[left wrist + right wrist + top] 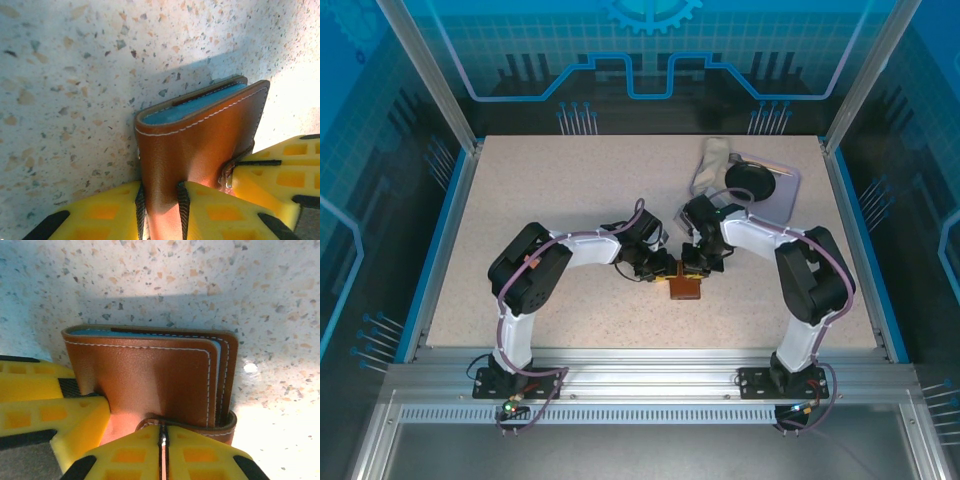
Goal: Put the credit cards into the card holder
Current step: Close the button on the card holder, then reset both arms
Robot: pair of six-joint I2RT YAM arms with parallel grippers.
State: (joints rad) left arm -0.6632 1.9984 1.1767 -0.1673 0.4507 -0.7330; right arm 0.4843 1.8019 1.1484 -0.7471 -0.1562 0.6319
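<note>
The card holder point(686, 290), a brown leather wallet, is folded closed and lies flat on the speckled table between both grippers. My left gripper point(160, 192) is shut on one side of the card holder point(200, 135), its leather pinched between the yellow fingers point(112, 210). My right gripper point(162, 432) is shut on the snap tab point(200, 427) that wraps around the card holder point(145, 372). Teal layers point(195, 105) show inside the fold; I cannot tell whether they are pockets or cards. The credit cards are otherwise hidden.
A clear grey-rimmed tray point(782, 200) sits at the back right with a black round object point(752, 180) in it and a pale bundle point(712, 160) at its left end. Blue rails line the table's left and right sides.
</note>
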